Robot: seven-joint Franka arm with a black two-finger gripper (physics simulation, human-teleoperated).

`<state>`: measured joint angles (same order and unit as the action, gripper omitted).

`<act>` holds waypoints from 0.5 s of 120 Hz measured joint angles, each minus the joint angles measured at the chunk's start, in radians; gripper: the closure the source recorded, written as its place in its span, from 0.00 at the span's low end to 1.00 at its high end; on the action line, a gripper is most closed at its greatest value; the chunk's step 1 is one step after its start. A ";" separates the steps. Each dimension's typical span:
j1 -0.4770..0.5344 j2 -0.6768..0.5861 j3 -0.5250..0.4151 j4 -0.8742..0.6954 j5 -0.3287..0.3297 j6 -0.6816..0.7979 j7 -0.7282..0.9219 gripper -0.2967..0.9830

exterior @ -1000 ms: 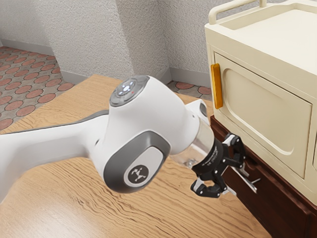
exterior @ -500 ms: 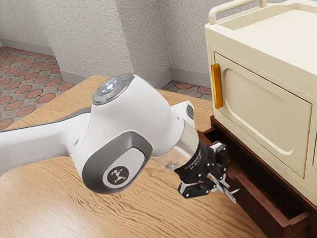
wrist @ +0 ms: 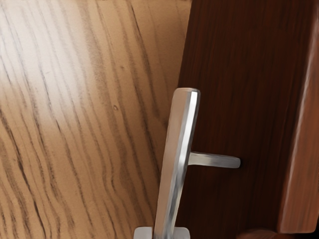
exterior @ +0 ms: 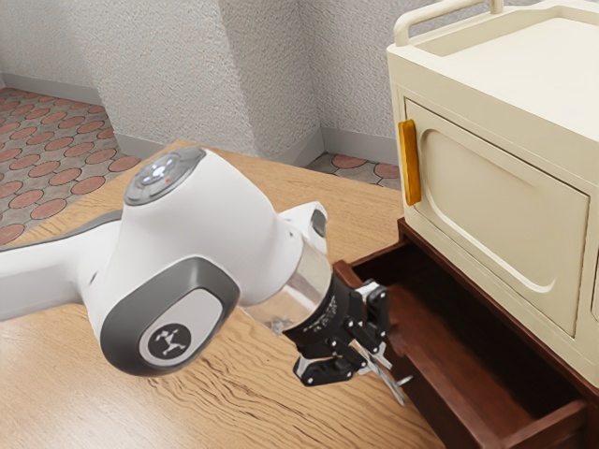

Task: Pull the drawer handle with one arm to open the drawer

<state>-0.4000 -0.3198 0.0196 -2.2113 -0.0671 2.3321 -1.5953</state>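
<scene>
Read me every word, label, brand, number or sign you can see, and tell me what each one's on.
No words or numbers are readable.
Black gripper: small white lettering on its body, too small to read.
White arm: a round dark badge with a white branching emblem, no letters I can make out.
Grey disc on the arm: lit marks, too small to read.
Cream cabinet, drawer, handle: none seen.

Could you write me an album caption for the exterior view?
A white robot arm grips the metal handle of an open, dark drawer beneath a cream cabinet.
</scene>
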 joint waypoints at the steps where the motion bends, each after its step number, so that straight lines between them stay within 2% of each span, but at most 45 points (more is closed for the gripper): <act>1: 0.001 -0.002 0.000 -0.001 0.000 0.000 0.000 0.85; 60: -0.021 -0.084 0.003 -0.075 -0.005 -0.013 0.008 0.85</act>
<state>-0.4212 -0.4041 0.0227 -2.2863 -0.0726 2.3194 -1.5871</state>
